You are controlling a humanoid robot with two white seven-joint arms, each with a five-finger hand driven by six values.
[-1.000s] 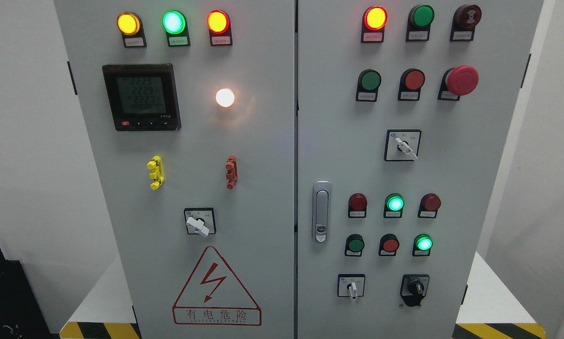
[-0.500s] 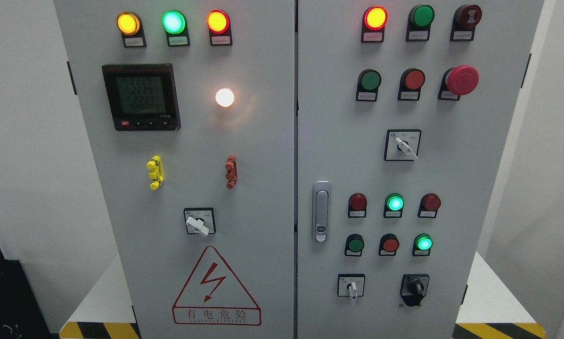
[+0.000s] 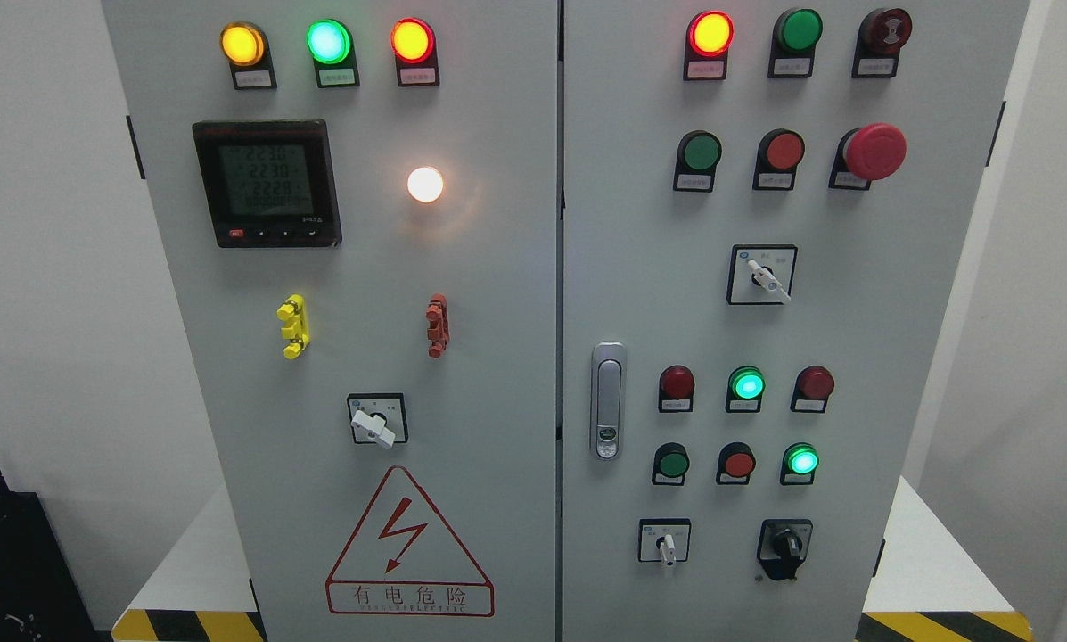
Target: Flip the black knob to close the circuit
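Observation:
The black knob (image 3: 785,544) sits on a black plate at the lower right of the right door of a grey control cabinet (image 3: 515,294). Its handle stands roughly upright. Neither of my hands nor arms shows in the head view.
White selector switches sit at the lower right (image 3: 668,544), the upper right (image 3: 765,279) and on the left door (image 3: 374,426). A red mushroom button (image 3: 874,152) protrudes at the upper right. Lit lamps, a digital meter (image 3: 267,183), a door latch (image 3: 607,400) and a high-voltage warning triangle (image 3: 408,546) are on the panel.
Only the digits on the meter have changed. The knob and switches have not moved.

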